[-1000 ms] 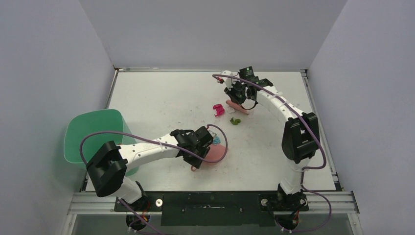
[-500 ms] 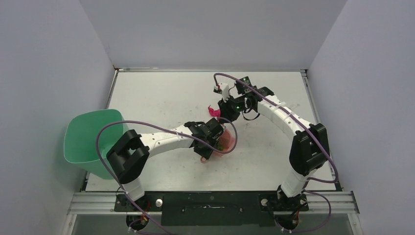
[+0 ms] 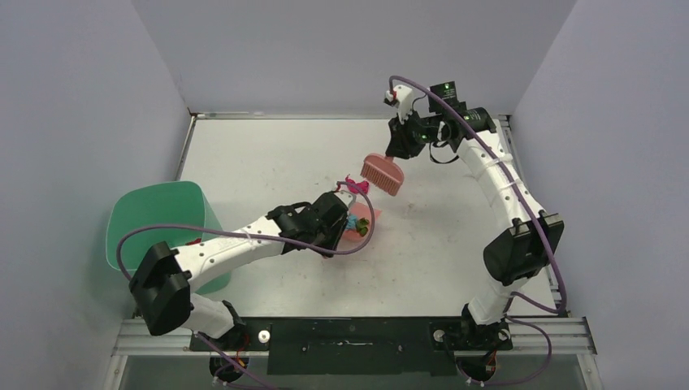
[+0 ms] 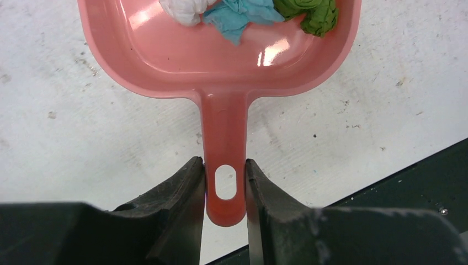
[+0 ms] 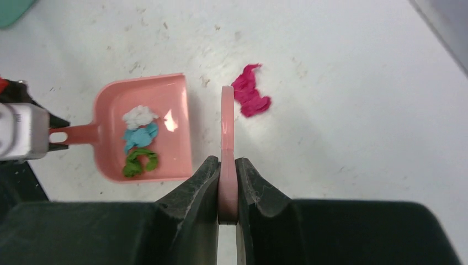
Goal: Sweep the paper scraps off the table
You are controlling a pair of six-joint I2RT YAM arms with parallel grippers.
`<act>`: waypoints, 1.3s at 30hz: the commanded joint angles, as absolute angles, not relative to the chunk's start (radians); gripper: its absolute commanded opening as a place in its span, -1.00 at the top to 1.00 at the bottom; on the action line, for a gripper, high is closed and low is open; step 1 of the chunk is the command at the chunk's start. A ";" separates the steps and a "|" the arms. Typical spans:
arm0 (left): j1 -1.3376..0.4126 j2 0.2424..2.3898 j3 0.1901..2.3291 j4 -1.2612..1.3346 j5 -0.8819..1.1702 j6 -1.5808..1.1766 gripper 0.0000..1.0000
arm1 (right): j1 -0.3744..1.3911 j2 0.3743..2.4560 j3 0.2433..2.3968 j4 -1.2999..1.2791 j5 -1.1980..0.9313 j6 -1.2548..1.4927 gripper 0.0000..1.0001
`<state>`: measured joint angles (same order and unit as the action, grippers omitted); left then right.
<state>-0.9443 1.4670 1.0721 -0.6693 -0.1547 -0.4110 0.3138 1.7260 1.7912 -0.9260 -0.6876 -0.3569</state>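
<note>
My left gripper [image 4: 225,182] is clamped tight on the handle of the pink dustpan [image 4: 165,55]. Three paper scraps [image 4: 237,14], white, teal and green, sit in the pan. My right gripper [image 5: 227,182] pinches the pink brush [image 5: 227,127]. From above, a magenta scrap [image 5: 251,96] lies on the table [image 5: 359,110] at twelve o'clock from the dustpan.
</note>
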 commanded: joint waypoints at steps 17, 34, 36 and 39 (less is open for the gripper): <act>-0.871 1.331 0.905 -0.746 -0.126 -0.470 1.00 | 0.549 2.114 2.035 -0.785 -0.181 -0.523 0.89; -0.843 1.474 0.965 -0.646 -0.082 -0.402 1.00 | 0.592 1.749 1.725 -1.003 -0.756 -0.510 0.89; -0.845 1.463 0.965 -0.643 -0.079 -0.402 1.00 | 0.544 1.736 1.734 -1.007 -0.755 -0.508 0.89; -0.849 1.432 0.958 -0.631 -0.082 -0.402 1.00 | 0.472 1.729 1.764 -1.024 -0.712 -0.521 0.89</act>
